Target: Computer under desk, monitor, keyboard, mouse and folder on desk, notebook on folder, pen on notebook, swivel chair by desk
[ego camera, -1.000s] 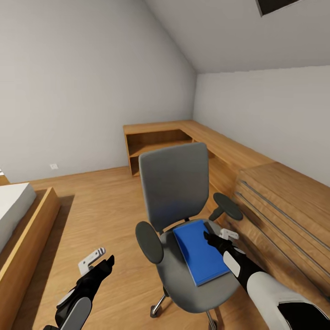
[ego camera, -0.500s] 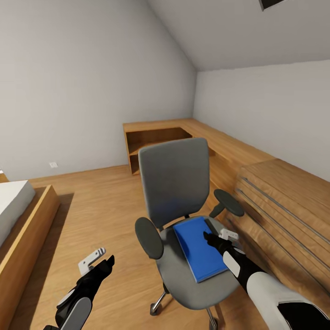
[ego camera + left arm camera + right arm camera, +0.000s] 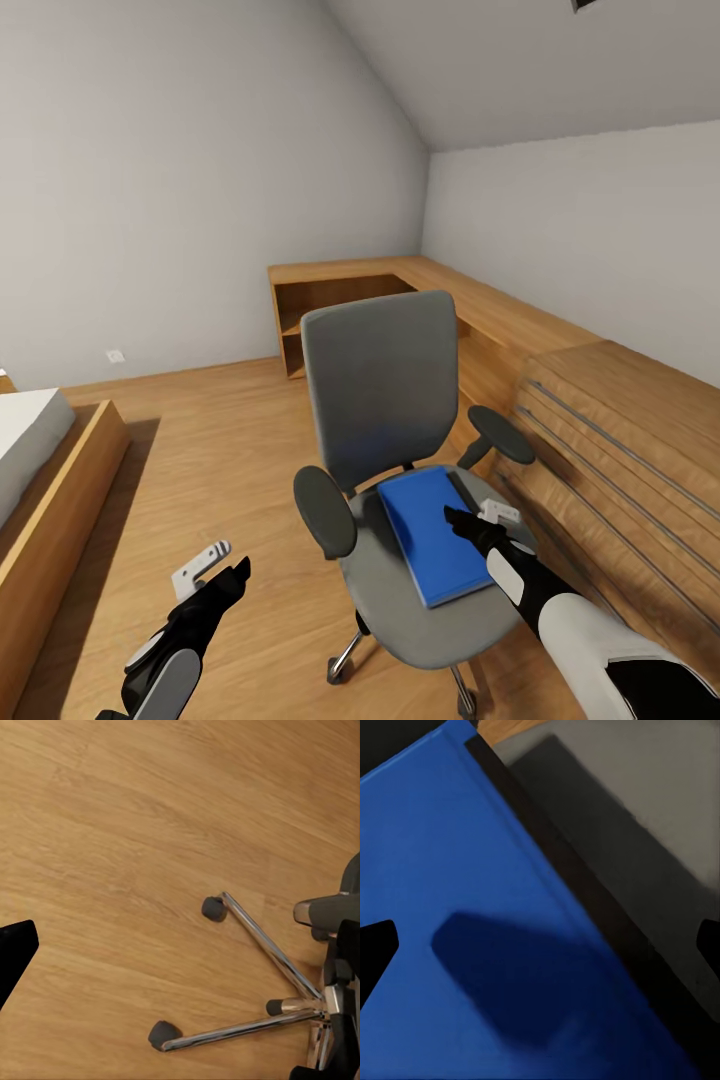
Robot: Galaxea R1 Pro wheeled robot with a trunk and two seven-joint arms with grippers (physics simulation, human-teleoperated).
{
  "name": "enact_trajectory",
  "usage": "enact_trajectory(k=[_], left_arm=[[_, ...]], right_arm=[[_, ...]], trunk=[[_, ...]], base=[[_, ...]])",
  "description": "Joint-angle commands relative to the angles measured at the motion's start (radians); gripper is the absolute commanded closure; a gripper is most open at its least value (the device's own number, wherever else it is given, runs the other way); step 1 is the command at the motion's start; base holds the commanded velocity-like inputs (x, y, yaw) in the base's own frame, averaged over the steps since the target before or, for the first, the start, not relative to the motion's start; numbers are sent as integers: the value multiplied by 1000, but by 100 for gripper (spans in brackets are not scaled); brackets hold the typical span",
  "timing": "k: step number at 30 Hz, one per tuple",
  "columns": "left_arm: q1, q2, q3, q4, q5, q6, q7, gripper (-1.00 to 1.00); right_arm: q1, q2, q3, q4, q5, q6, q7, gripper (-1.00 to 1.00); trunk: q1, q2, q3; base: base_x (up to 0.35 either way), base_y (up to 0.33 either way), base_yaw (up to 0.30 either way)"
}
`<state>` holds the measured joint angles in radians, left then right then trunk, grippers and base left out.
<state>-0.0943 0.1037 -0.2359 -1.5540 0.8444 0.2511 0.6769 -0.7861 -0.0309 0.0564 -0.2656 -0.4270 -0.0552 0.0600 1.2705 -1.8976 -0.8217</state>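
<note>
The grey swivel chair (image 3: 380,390) stands in the middle of the room with its back toward the far wall. The bright blue folder (image 3: 425,535) lies flat on its seat, toward the right side. My right gripper (image 3: 462,520) hovers open just above the folder's right edge; in the right wrist view the folder (image 3: 450,907) and grey seat (image 3: 645,832) lie between its spread fingertips. My left gripper (image 3: 238,575) hangs open over bare floor to the left of the chair, and its wrist view looks down on the chrome wheeled base (image 3: 255,1020).
A light wooden drawer chest (image 3: 620,430) stands close to the chair's right. A low wooden shelf unit (image 3: 340,290) runs along the far corner. A bed in a wooden frame (image 3: 40,470) is at the left, with open wood floor (image 3: 220,450) between it and the chair.
The whole view has shifted slightly upward, so the camera moved. Both grippers keep the same place in the picture and stay open.
</note>
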Motion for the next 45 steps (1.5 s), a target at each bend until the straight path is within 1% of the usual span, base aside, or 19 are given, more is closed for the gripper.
enact_trajectory(k=[1,22,32,45], left_arm=[[-1,1,-2,-1,4,2,7,-100],[-1,3,-3,1,7,8,4,-100],[-1,4,-3,2,7,8,4,-100],[-1,2,-3,2,6,6,4,-100]], right_arm=[[-1,-1,6,2,-10,-5,3,-100],[-1,-1,6,2,-10,-5,3,-100],[-1,-1,6,2,-10,-5,1,-100],[-1,-1,6,2,-10,-5,1,-100]], trunk=[[0,0,-1],[0,0,-1],[0,0,-1],[0,0,-1]], base=[[0,0,0],[-1,0,0],[-180,0,0],[-14,0,0]])
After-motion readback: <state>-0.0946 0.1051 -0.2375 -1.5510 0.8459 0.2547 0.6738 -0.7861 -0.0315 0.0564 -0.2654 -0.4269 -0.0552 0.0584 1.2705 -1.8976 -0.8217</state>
